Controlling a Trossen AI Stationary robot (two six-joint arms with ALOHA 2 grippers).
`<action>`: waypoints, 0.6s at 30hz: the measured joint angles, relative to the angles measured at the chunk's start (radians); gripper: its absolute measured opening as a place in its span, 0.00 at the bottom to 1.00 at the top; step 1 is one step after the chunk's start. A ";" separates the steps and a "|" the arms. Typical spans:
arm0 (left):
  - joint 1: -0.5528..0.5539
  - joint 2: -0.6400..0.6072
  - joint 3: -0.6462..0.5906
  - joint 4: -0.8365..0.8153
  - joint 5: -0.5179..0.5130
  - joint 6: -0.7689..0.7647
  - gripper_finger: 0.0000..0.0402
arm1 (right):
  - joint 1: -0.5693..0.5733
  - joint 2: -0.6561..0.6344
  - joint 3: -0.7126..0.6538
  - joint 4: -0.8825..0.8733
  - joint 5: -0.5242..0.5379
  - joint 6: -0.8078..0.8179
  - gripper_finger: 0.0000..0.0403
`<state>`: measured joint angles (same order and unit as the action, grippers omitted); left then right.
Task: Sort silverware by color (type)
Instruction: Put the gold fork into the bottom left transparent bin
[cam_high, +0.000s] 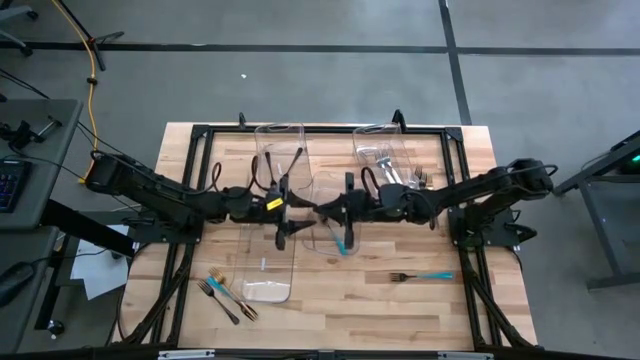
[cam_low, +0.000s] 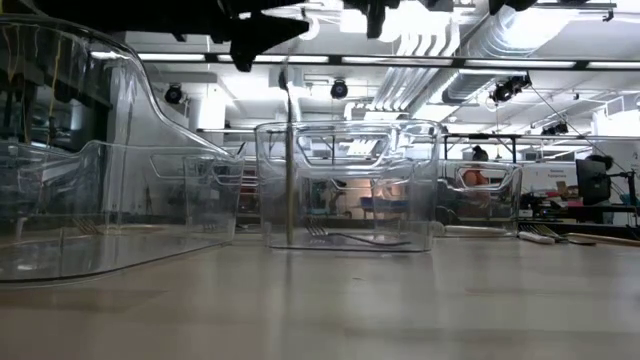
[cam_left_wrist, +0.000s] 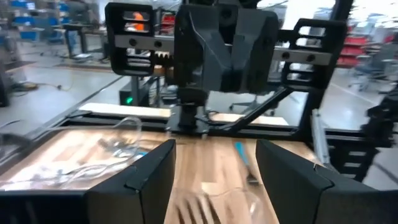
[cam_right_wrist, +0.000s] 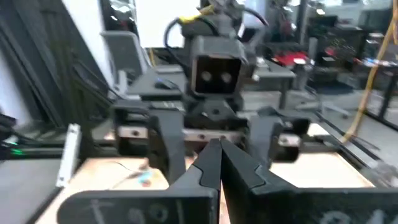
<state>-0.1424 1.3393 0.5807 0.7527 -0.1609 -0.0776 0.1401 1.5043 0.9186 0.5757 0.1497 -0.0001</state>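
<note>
My left gripper (cam_high: 283, 236) hangs over the counter (cam_high: 400, 305) middle with its fingers (cam_left_wrist: 152, 180) partly open and nothing between them. My right gripper (cam_right_wrist: 219, 163) faces it, fingers pressed together; I can't see anything in them. The silverware is scattered: silver forks (cam_high: 392, 170) sit in the far right bin (cam_high: 375, 132), a black piece (cam_high: 293, 165) leans in the far left bin (cam_high: 278, 130), a teal piece (cam_high: 344, 238) stands in the middle bin (cam_high: 322, 245), a teal-handled fork (cam_high: 420, 276) lies loose on the right, and a few mixed pieces (cam_high: 228, 296) lie near the front left. I judge these light, stiff and slick, some lying flat on the wood, so I would pinch across the slim handle near its middle, not the tines.
</note>
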 joint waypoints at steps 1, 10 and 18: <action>0.000 0.001 0.000 -0.005 -0.003 0.001 0.53 | -0.004 0.000 0.000 -0.006 0.000 0.002 0.00; 0.000 -0.001 0.000 -0.011 -0.006 0.028 0.53 | -0.012 0.000 -0.001 -0.015 0.000 0.000 0.00; 0.000 -0.001 0.000 -0.019 -0.006 0.029 0.53 | -0.012 0.000 -0.001 -0.027 0.000 0.003 0.00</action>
<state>-0.1421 1.3388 0.5804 0.7341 -0.1669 -0.0490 0.1284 1.5043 0.9176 0.5490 0.1501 0.0029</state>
